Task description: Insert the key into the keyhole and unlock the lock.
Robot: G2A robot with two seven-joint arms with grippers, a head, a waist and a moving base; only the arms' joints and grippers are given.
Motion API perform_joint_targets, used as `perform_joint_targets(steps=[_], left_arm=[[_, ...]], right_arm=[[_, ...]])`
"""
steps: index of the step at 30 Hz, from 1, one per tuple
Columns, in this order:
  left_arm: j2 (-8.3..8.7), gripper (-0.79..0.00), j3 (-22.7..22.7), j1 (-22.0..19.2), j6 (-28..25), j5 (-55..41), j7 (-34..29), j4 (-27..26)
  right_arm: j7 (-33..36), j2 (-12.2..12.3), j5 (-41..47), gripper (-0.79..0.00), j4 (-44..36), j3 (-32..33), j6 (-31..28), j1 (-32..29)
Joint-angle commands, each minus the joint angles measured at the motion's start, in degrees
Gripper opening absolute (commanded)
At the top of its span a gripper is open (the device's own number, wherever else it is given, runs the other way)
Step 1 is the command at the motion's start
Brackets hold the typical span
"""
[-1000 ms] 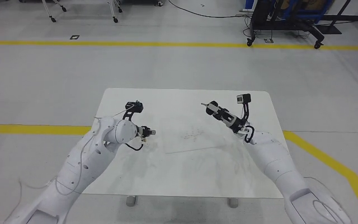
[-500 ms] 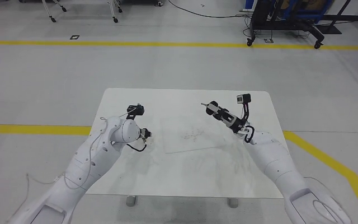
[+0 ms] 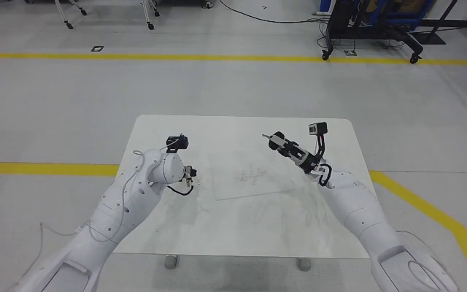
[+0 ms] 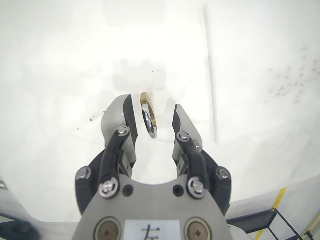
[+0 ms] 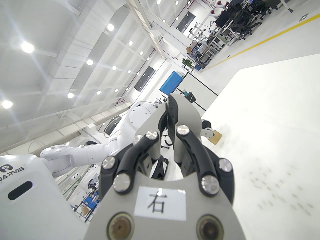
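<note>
The left gripper [image 4: 152,102] stands open over the table, its two ribbed black pads [image 4: 129,116] spread apart, and the small brass padlock with a chrome shackle [image 4: 149,116] sits edge-on between them. The padlock is just beside one pad and clear of the other; whether it touches the nearer pad cannot be told. In the top view this gripper and the lock sit left of the frame's centre, on the white rectangular table [image 3: 241,226], just beside the near-left corner of a thin white sheet marked with dark specks [image 3: 252,186] that lies at the table's middle. The right gripper [image 5: 172,101] is raised above the table's upper right part in the top view, well apart from the lock, with its fingers pressed together. A slim pale sliver [image 3: 264,136] juts past its tips, too small to tell whether it is the key.
</note>
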Motion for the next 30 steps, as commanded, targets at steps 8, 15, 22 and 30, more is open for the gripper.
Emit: perform_joint_targets(steps=[8,15,22,30], left_arm=[[-0.51,-0.785,0.64,-0.4,-1.43,2.59,-1.5,0.49],[-0.35,-0.785,-0.07,0.33,-3.08,4.69,-2.54,-0.71],[-0.38,-0.785,-2.06,1.53,-5.49,4.11,1.8,-3.74],[0.57,-0.785,-14.42,7.83,-25.14,-18.49,17.32,-3.82]], right_arm=[[0.0,0.0,0.0,-0.785,0.0,0.0,0.0,0.0],[0.0,0.0,0.0,-0.785,0.0,0.0,0.0,0.0],[0.0,0.0,0.0,-0.785,0.0,0.0,0.0,0.0],[0.0,0.0,0.0,-0.785,0.0,0.0,0.0,0.0]])
